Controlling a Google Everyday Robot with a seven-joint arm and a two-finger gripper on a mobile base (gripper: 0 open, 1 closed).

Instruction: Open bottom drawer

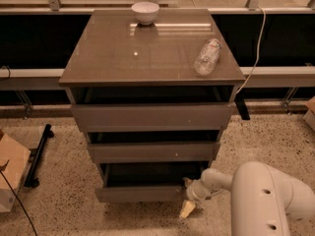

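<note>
The bottom drawer point(140, 193) is the lowest of three taupe-grey drawers in the cabinet. Its flat front stands pulled out toward me, with a dark gap above it. My gripper point(189, 200) sits at the drawer front's right end, low near the floor, on a white arm point(266, 200) that comes in from the lower right. One pale fingertip point(187, 209) hangs just below the drawer's right corner. The other finger shows at the drawer front's top edge.
A white bowl point(145, 11) and a lying plastic bottle point(206, 57) rest on the cabinet top point(147, 48). A cardboard box point(10, 178) and a black stand point(38, 156) are on the floor at the left. A white cable point(253, 58) hangs at the right.
</note>
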